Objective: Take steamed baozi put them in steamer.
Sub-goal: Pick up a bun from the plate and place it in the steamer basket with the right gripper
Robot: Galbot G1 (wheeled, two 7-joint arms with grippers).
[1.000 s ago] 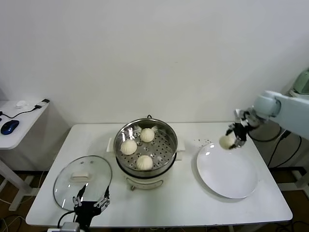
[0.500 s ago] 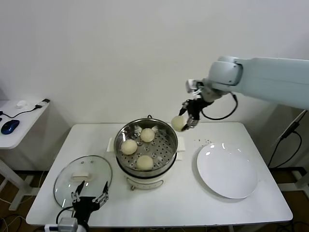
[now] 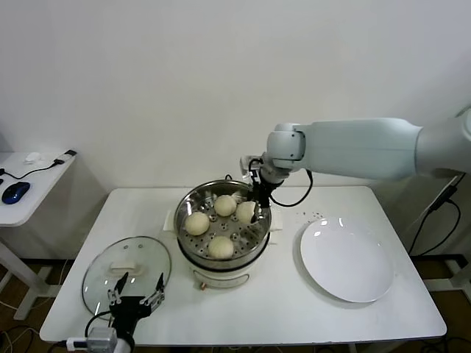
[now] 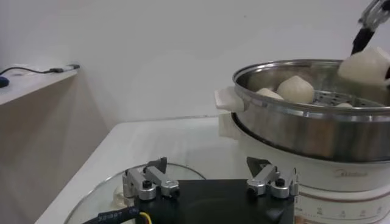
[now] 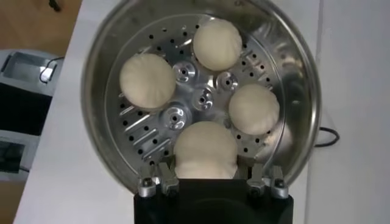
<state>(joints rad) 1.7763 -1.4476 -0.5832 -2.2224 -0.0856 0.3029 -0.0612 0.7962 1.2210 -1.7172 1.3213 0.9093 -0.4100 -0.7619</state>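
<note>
The steamer (image 3: pixel 208 189) stands mid-table, a shiny pot with a perforated floor. Three cream baozi rest in it (image 3: pixel 196 223) (image 3: pixel 224 205) (image 3: pixel 220 247). My right gripper (image 3: pixel 254 208) is shut on another baozi (image 3: pixel 245 212), holding it over the right side of the basket at about rim height. In the right wrist view this baozi (image 5: pixel 205 149) sits between the fingers of the gripper (image 5: pixel 207 175), above the steamer (image 5: pixel 97 73). My left gripper (image 3: pixel 137 300) waits open over the glass lid (image 3: pixel 110 254) at the table's front left.
A flat white plate (image 3: pixel 346 261) lies right of the steamer with nothing on it. The left wrist view shows the left gripper (image 4: pixel 210 178), the steamer's wall (image 4: pixel 292 131) and the held baozi (image 4: pixel 365 66). A side desk (image 3: pixel 29 184) stands at far left.
The right arm has carried the baozi leftward from above the plate and now holds it over the steamer basket. The left gripper has stayed over the lid.
</note>
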